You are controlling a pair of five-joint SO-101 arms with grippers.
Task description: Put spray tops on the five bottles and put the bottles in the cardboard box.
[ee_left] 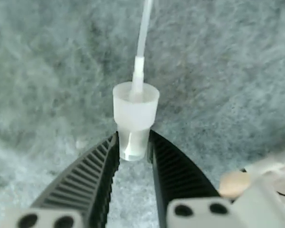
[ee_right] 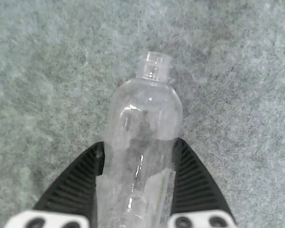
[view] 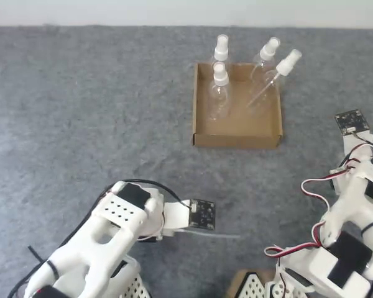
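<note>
left hand (ee_left: 133,147) pinches the spray top (ee_left: 135,107), mid-frame, its tube (ee_left: 143,33) pointing away; right hand (ee_right: 138,152) clamps the uncapped bottle (ee_right: 145,118), centre frame. i'd worry the thin tube misses the narrow neck (ee_right: 156,64) and bends, or the top twists in that slim grip.

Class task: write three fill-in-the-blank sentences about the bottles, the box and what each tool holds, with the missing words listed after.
The cardboard box holds ____ capped bottles.
The left tool grips a loose spray top, while the bottle in the right tool has ____ top on its neck.
Counting every bottle in view gives ____.
Missing words: four; no; five.
</note>
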